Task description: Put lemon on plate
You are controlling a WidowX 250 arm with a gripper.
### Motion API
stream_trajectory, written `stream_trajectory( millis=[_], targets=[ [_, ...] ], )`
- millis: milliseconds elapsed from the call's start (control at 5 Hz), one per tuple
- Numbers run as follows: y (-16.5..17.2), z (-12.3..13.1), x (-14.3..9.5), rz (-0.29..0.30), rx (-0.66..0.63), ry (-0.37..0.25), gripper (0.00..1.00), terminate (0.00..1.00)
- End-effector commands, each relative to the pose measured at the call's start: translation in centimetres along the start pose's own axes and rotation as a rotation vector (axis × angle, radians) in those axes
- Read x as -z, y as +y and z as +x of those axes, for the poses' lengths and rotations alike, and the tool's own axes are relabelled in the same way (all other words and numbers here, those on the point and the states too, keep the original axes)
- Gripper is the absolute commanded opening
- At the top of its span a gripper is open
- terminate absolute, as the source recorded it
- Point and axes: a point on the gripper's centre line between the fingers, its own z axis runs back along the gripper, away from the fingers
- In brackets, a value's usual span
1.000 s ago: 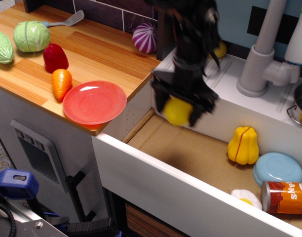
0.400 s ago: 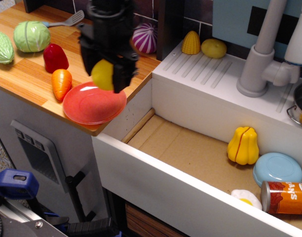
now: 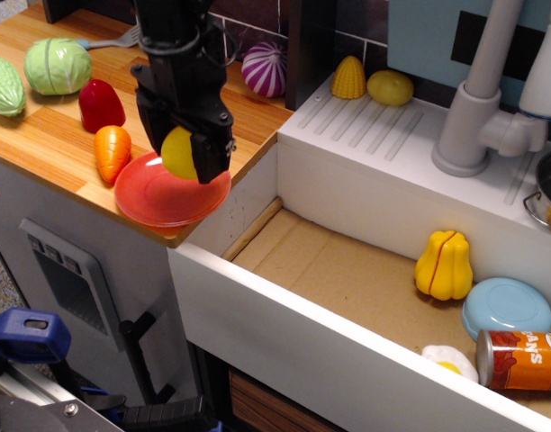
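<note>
The bright yellow lemon (image 3: pixel 178 153) is held between the black fingers of my gripper (image 3: pixel 184 155), which is shut on it. It hangs just above the middle of the glossy red plate (image 3: pixel 149 200), which lies on the wooden counter near its front right corner. Whether the lemon touches the plate I cannot tell. The arm comes down from the top of the view and hides the plate's far rim.
On the counter are an orange carrot (image 3: pixel 111 150), a red pepper (image 3: pixel 100 104), a green cabbage (image 3: pixel 57 66), a purple onion (image 3: pixel 264 68). The sink holds a ridged yellow squash (image 3: pixel 444 265), blue plate (image 3: pixel 507 308), can (image 3: pixel 520 358), fried egg (image 3: pixel 449 360).
My gripper carried the lemon from above the sink's back left to the left, over the counter, and now holds it over the red plate.
</note>
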Motion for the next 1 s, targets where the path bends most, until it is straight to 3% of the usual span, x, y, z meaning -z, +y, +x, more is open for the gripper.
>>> stream_trajectory(
  millis=[0, 600, 800],
  targets=[
    [0.76, 0.19, -0.45, 0.007, 0.009, -0.040, 1.00, 0.00],
    [0.76, 0.19, -0.45, 0.007, 0.009, -0.040, 1.00, 0.00],
    [0.76, 0.19, -0.45, 0.007, 0.009, -0.040, 1.00, 1.00]
  ],
)
